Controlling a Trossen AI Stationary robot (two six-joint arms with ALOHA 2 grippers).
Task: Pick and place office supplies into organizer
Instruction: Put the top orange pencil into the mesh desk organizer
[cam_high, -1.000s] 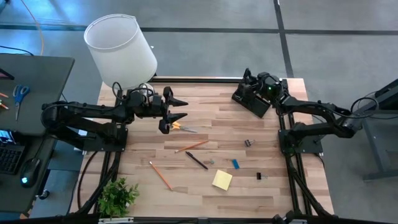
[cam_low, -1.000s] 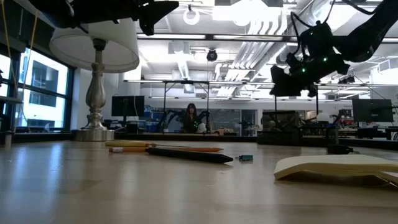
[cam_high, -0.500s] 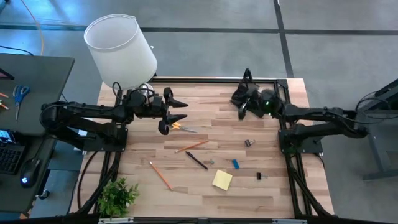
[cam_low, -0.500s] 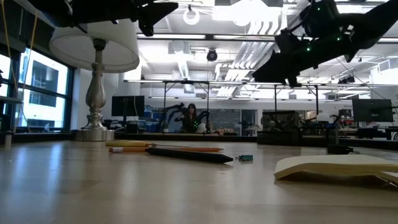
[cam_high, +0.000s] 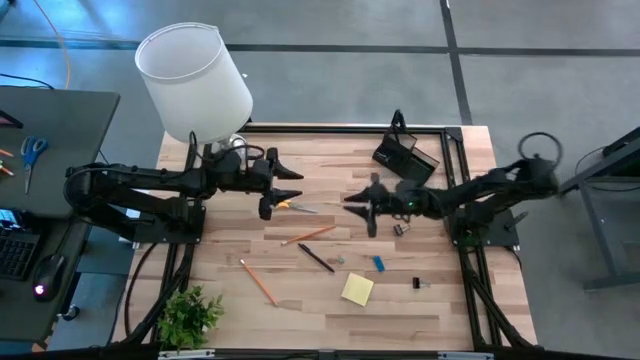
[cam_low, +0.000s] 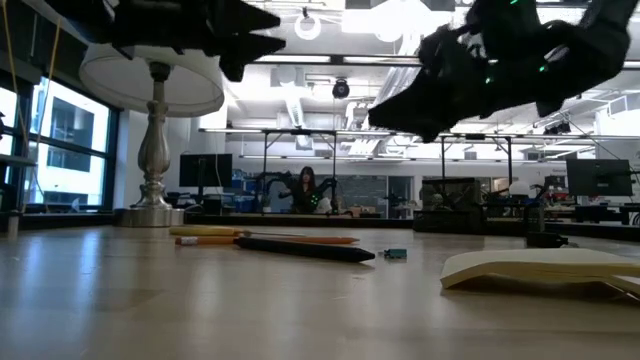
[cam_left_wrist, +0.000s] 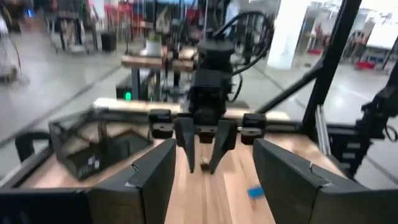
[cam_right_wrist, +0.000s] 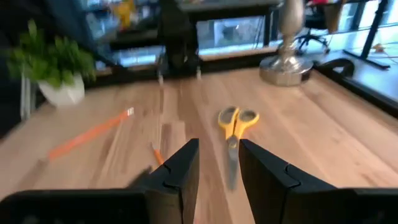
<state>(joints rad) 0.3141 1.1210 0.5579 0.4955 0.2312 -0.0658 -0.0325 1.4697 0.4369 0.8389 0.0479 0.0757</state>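
A: Where's the left tool (cam_high: 285, 184)?
B: Fingers spread, just left of the yellow-handled scissors (cam_high: 295, 206) lying on the desk (cam_high: 330, 300).
A: And the right tool (cam_high: 357, 200)?
B: Mid-desk, fingers slightly apart, gripping nothing. The organizer (cam_high: 405, 157) sits at the far edge

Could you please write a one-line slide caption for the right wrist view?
Right gripper, fingers parted and empty, faces yellow-handled scissors lying on the wooden table.
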